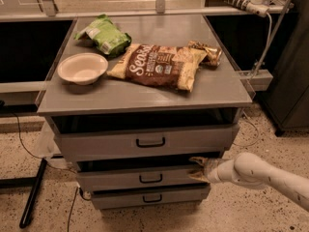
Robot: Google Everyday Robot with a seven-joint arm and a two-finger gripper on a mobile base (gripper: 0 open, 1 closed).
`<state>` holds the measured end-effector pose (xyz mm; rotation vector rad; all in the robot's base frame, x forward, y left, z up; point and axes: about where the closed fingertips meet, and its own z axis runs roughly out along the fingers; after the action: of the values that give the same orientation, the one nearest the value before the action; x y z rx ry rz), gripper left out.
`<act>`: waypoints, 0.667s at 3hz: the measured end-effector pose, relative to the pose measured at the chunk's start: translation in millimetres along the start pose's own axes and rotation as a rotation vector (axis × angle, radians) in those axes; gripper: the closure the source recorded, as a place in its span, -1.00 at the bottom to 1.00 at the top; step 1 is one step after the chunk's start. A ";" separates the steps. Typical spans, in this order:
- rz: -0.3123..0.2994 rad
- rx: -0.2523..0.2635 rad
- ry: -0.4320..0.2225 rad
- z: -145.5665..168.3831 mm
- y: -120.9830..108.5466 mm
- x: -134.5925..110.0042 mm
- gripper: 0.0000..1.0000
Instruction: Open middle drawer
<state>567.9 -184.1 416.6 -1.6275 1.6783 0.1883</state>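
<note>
The grey cabinet has three stacked drawers with black bar handles. The middle drawer sits between the taller top drawer and the narrower bottom drawer, with a dark gap above its front. My gripper comes in from the right on a white arm. Its fingertips are at the right end of the middle drawer's upper edge, one above the other.
On the cabinet top lie a white bowl, a green bag, a brown chip bag and a small snack pack. A black leg and cables cross the speckled floor at left.
</note>
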 end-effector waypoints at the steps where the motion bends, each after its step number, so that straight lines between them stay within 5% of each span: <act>1: 0.000 0.000 0.000 -1.6 -0.9 -1.4 0.77; 2: 0.011 -0.018 0.009 -10.8 12.7 0.7 1.00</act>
<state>552.0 -188.9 418.6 -1.6349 1.6969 0.2017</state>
